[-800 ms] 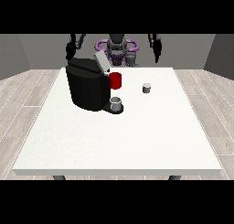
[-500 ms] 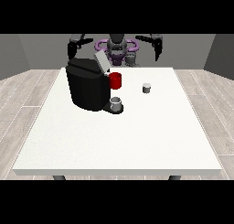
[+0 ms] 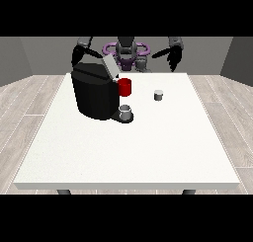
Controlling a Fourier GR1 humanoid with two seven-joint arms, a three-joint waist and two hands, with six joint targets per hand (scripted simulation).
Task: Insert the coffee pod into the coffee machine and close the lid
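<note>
A black coffee machine (image 3: 95, 92) stands on the left half of the white table (image 3: 128, 147), its grey lid (image 3: 109, 67) tilted up and a red part (image 3: 125, 87) on its front. A small grey cup (image 3: 126, 111) sits on its drip base. The little grey coffee pod (image 3: 158, 95) rests on the table to the right of the machine. The hand at the view's right (image 3: 173, 57) hovers behind and above the pod, fingers hanging down, holding nothing. The hand at the view's left (image 3: 78, 55) hangs behind the machine's top left corner.
The robot's torso (image 3: 126, 53) with purple rings is at the table's far edge. Wooden floor surrounds the table. White tabletop stretches in front of the machine and the pod.
The hand at the view's right has come forward and down towards the table's far edge near the pod. The hand at the view's left moved a little closer to the machine.
</note>
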